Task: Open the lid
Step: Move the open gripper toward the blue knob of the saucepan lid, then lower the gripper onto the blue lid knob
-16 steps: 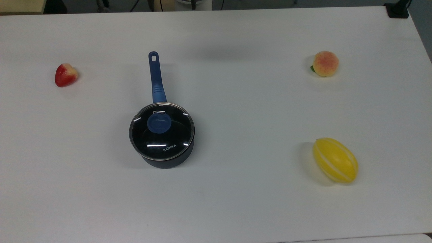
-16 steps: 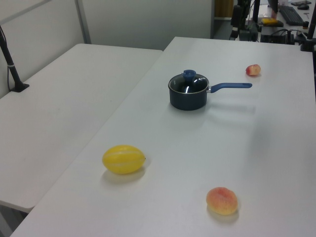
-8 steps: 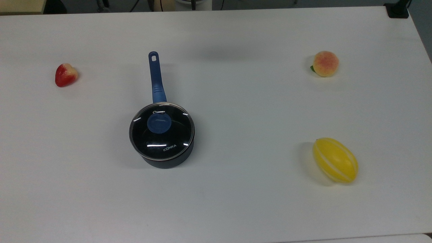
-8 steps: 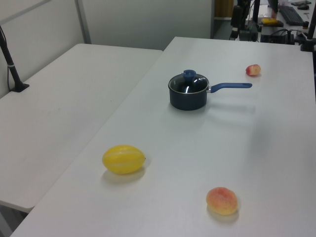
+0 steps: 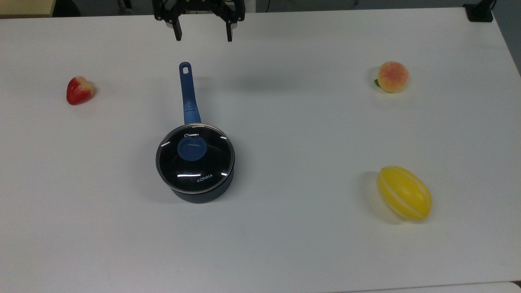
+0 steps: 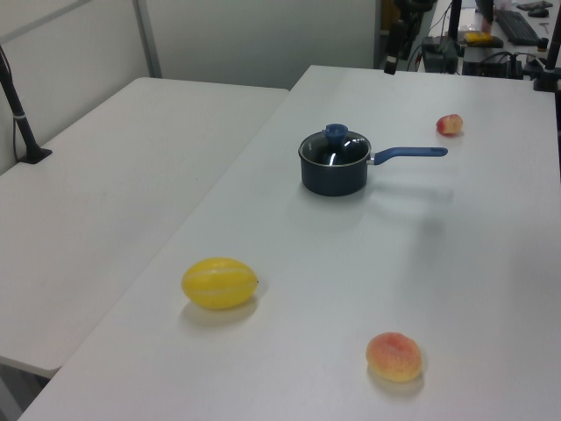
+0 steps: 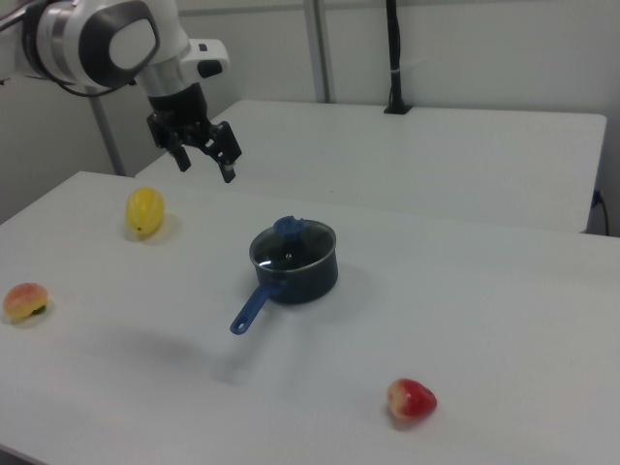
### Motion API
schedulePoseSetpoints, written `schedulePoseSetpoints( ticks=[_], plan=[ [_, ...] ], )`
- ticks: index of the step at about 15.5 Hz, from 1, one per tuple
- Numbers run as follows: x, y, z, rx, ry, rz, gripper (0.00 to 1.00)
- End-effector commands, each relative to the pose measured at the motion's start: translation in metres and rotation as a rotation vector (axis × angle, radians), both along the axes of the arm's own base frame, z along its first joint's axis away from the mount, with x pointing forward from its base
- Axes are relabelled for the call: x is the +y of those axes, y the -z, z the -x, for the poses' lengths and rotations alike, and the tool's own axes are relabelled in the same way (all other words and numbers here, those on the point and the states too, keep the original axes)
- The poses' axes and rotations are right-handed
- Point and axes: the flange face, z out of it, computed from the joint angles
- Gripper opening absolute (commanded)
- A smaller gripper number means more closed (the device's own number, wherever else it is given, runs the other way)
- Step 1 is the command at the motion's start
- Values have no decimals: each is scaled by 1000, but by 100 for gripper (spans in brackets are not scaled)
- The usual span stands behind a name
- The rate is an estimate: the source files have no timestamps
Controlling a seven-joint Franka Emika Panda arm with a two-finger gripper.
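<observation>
Glass lid [image 5: 195, 158]: sits flat on the pan, left of centre in the top view, its blue knob [image 5: 191, 148] toward the handle side and white lettering on the near edge.
Strawberry [image 5: 79, 90]: red, far left of the top view, well apart from the pan; lower right in the right view [image 7: 411, 400].
Pan [image 5: 202, 193]: dark, round, on the white table [image 5: 293, 134]; its long blue handle [image 5: 187, 93] points toward the upper edge of the top view.
My gripper [image 5: 202, 36]: at the upper edge of the top view, above the end of the handle and well apart from the lid; my two fingers stand wide apart with nothing between them. In the right view it hangs in the upper left [image 7: 204, 165], in the air above the table.
Peach [image 5: 392, 76]: upper right of the top view, alone.
Melon [image 5: 404, 193]: yellow with pale stripes, lower right of the top view, below the peach.
Second table [image 6: 114, 175]: white, on the left view's left, beside mine.
</observation>
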Motion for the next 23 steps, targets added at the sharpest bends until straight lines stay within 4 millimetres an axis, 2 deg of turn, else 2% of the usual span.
schedulePoseSetpoints(
  ticks=[1, 8, 15, 20, 23],
  plan=[
    [-10, 7, -16, -53, -6, 3, 100],
    [-22, 52, -50, -110, 31, 7, 100],
    [-21, 98, -78, -155, 81, 26, 100],
    [-18, 130, -91, -150, 90, 66, 100],
    [-17, 141, -95, -153, 101, 72, 100]
  ],
)
